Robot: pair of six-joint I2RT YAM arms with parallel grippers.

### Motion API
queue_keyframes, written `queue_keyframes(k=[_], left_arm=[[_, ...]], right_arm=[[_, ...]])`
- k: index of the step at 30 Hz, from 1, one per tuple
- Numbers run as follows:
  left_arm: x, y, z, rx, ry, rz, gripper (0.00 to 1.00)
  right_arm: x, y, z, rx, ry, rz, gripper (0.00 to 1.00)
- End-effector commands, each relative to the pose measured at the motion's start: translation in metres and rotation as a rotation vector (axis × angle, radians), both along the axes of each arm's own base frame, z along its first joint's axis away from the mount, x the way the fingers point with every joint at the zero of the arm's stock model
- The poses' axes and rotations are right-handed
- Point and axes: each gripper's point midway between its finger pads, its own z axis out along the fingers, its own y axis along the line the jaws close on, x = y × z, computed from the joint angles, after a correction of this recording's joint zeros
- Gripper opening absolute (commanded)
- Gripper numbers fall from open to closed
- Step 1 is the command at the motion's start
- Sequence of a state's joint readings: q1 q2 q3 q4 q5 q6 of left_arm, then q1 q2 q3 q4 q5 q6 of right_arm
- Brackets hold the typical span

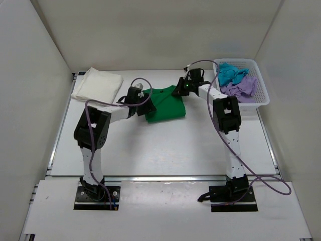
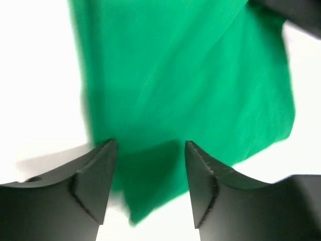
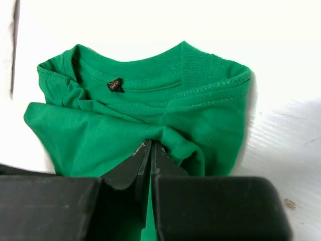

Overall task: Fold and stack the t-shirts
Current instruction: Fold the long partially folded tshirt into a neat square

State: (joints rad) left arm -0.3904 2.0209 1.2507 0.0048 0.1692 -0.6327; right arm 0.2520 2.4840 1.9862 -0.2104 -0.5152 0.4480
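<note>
the green shirt [image 1: 165,106] lies mid-table, partly folded. my right gripper [image 3: 151,150] is clamped tight on a bunched fold of it, just short of the collar, at the shirt's far right corner. my left gripper [image 2: 148,150] sits at the shirt's left edge, fingers about half apart, with green cloth under and between them but nothing pinched. so the shirt lies between the arms, to the right of the left fingers and to the left of the right ones. from above it looks near square, so i see no clear long axis. the folded cream shirt [image 1: 98,84] is far left, nearer my left arm, so i judge the stack goes there. the teal shirt [image 1: 230,74] and lilac shirt [image 1: 242,89] wait in the basket [image 1: 253,104].
</note>
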Motion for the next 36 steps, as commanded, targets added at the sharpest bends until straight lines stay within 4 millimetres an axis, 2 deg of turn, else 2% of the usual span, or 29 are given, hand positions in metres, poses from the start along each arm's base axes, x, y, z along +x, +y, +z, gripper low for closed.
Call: queue_keyframes(k=[1, 2, 4, 5, 6, 8, 9, 10, 11, 12, 13, 14, 15, 16, 17, 18, 19, 21, 22, 23, 24, 26, 27, 28, 29, 30, 31, 35, 36], left_arm=[[-0.023, 0.018, 0.034, 0.008, -0.073, 0.011, 0.69], [-0.025, 0.020, 0.041, 0.012, -0.092, 0.019, 0.70], [-0.037, 0.034, 0.060, 0.013, -0.140, 0.041, 0.78], [-0.040, 0.040, 0.067, -0.003, -0.152, 0.055, 0.81], [-0.044, 0.044, 0.068, -0.009, -0.149, 0.061, 0.82], [-0.047, 0.056, 0.075, -0.033, -0.162, 0.079, 0.83], [-0.054, 0.057, 0.069, -0.035, -0.143, 0.076, 0.84], [-0.059, 0.061, 0.066, -0.051, -0.126, 0.073, 0.82], [-0.063, 0.062, 0.070, -0.063, -0.131, 0.067, 0.80], [-0.070, 0.067, 0.072, -0.068, -0.147, 0.067, 0.74], [-0.080, 0.066, 0.065, -0.069, -0.135, 0.061, 0.60], [-0.088, 0.066, 0.069, -0.073, -0.156, 0.058, 0.41], [-0.090, 0.067, 0.070, -0.072, -0.169, 0.064, 0.32], [-0.097, 0.067, 0.073, -0.080, -0.183, 0.057, 0.20], [-0.103, 0.068, 0.077, -0.084, -0.198, 0.052, 0.11], [-0.106, 0.069, 0.085, -0.090, -0.219, 0.049, 0.09], [-0.111, 0.069, 0.083, -0.091, -0.218, 0.039, 0.09], [-0.120, 0.068, 0.088, -0.103, -0.235, 0.016, 0.16], [-0.124, 0.067, 0.089, -0.100, -0.239, 0.008, 0.22], [-0.128, 0.067, 0.087, -0.093, -0.239, -0.002, 0.29], [-0.133, 0.069, 0.090, -0.082, -0.250, -0.009, 0.35], [-0.139, 0.074, 0.092, -0.058, -0.269, -0.004, 0.41], [-0.139, 0.079, 0.099, -0.063, -0.294, 0.013, 0.44], [-0.140, 0.086, 0.097, -0.063, -0.300, 0.030, 0.48], [-0.142, 0.092, 0.097, -0.065, -0.313, 0.052, 0.52], [-0.140, 0.098, 0.101, -0.050, -0.338, 0.066, 0.60], [-0.136, 0.103, 0.103, -0.046, -0.342, 0.088, 0.62], [-0.126, 0.098, 0.107, -0.010, -0.331, 0.075, 0.67], [-0.122, 0.096, 0.115, -0.010, -0.347, 0.075, 0.80]], right_arm=[[-0.001, 0.005, 0.033, -0.016, -0.054, -0.005, 0.02], [-0.001, 0.004, 0.038, -0.029, -0.071, -0.010, 0.03], [-0.008, 0.000, 0.076, -0.041, -0.140, -0.018, 0.11], [-0.013, -0.002, 0.098, -0.046, -0.177, -0.022, 0.16], [-0.017, -0.005, 0.110, -0.049, -0.196, -0.028, 0.17], [-0.040, -0.008, 0.149, -0.048, -0.266, -0.013, 0.27], [-0.044, -0.010, 0.156, -0.054, -0.283, -0.018, 0.33], [-0.061, -0.010, 0.173, -0.054, -0.305, -0.009, 0.40], [-0.078, -0.014, 0.179, -0.066, -0.314, -0.001, 0.40], [-0.095, -0.015, 0.189, -0.075, -0.336, 0.003, 0.43], [-0.103, -0.017, 0.188, -0.088, -0.338, -0.006, 0.45], [-0.122, -0.021, 0.189, -0.096, -0.346, -0.015, 0.45], [-0.135, -0.020, 0.205, -0.076, -0.394, -0.024, 0.47], [-0.151, -0.023, 0.184, -0.094, -0.360, -0.024, 0.49], [-0.168, -0.024, 0.180, -0.082, -0.359, -0.028, 0.49], [-0.189, -0.023, 0.169, -0.082, -0.345, -0.015, 0.49], [-0.195, -0.021, 0.167, -0.073, -0.354, -0.009, 0.48], [-0.230, -0.026, 0.138, -0.080, -0.301, -0.013, 0.49], [-0.240, -0.025, 0.135, -0.072, -0.305, -0.012, 0.49], [-0.257, -0.029, 0.121, -0.087, -0.285, -0.013, 0.49], [-0.273, -0.028, 0.118, -0.079, -0.303, -0.007, 0.49], [-0.293, -0.036, 0.108, -0.094, -0.301, -0.010, 0.49], [-0.305, -0.039, 0.106, -0.084, -0.307, -0.009, 0.49], [-0.314, -0.045, 0.107, -0.079, -0.310, -0.021, 0.49], [-0.325, -0.052, 0.088, -0.099, -0.268, -0.016, 0.49], [-0.333, -0.060, 0.081, -0.098, -0.259, -0.029, 0.49], [-0.340, -0.068, 0.076, -0.096, -0.251, -0.038, 0.51], [-0.354, -0.090, 0.056, -0.096, -0.221, -0.084, 0.54], [-0.354, -0.086, 0.062, -0.071, -0.230, -0.066, 0.56]])
